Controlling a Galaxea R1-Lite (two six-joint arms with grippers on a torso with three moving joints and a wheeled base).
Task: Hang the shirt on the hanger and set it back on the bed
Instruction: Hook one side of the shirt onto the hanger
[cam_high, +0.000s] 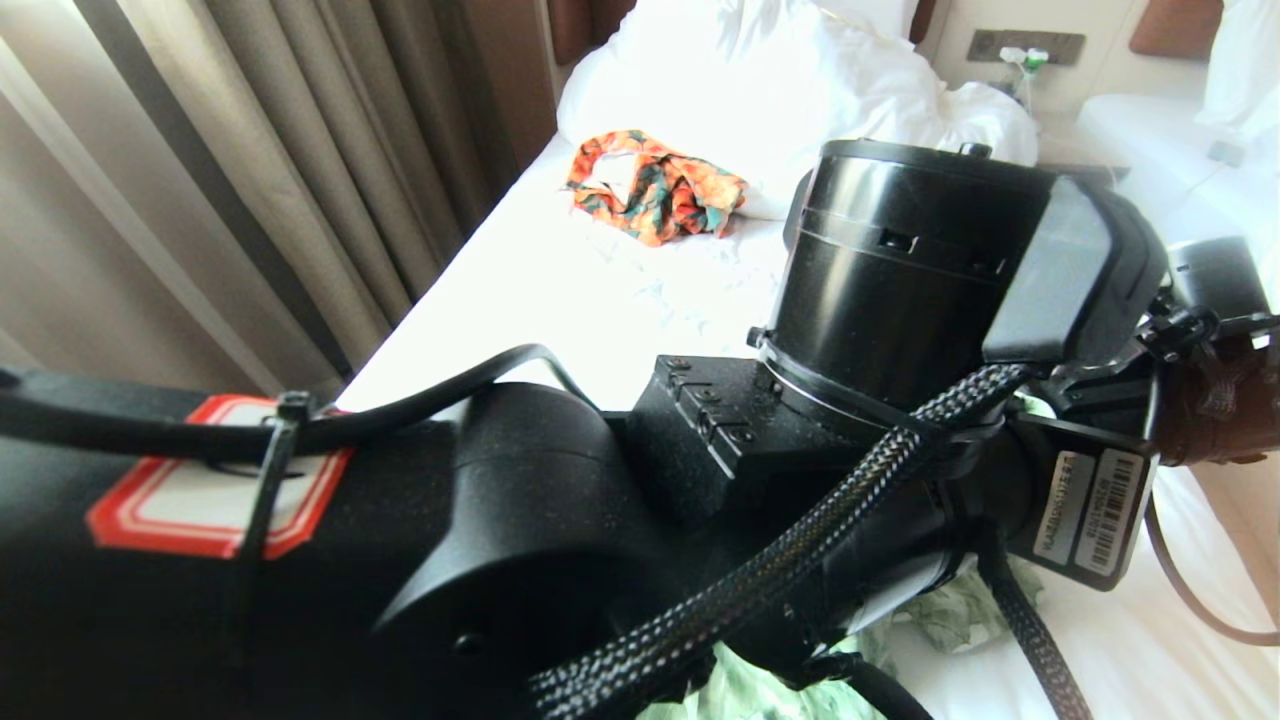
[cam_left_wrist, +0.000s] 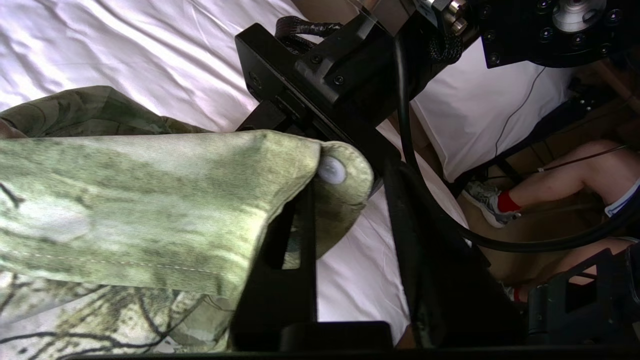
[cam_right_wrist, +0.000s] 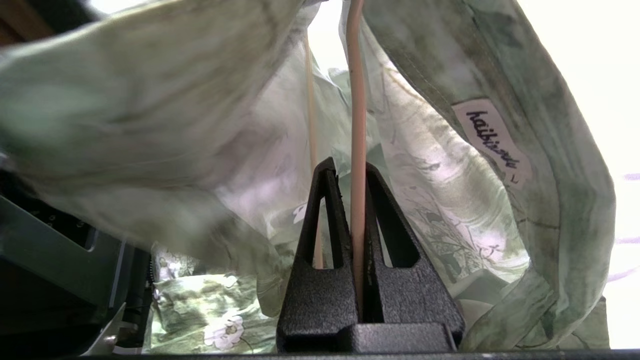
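The pale green leaf-print shirt (cam_right_wrist: 150, 100) hangs in folds around my right gripper (cam_right_wrist: 350, 175), its white neck label (cam_right_wrist: 492, 142) showing inside the collar. That gripper is shut on a cream wire of the hanger (cam_right_wrist: 356, 125), and a second wire of it runs just behind. My left gripper (cam_left_wrist: 355, 220) stands open over the bed's white sheet (cam_left_wrist: 150, 50). A buttoned edge of the shirt (cam_left_wrist: 150, 200) is draped over one of its fingers (cam_left_wrist: 295, 250), not pinched. In the head view my left arm (cam_high: 500, 520) hides both grippers, and only scraps of shirt (cam_high: 760, 690) show below it.
A crumpled orange-and-green garment (cam_high: 655, 185) lies further up the bed (cam_high: 560, 290) near the bunched duvet (cam_high: 760, 80). Curtains (cam_high: 250, 180) hang along the left. A second white bed (cam_high: 1150, 130) is at the far right. A person's leg and shoe (cam_left_wrist: 550, 185) are beside the bed.
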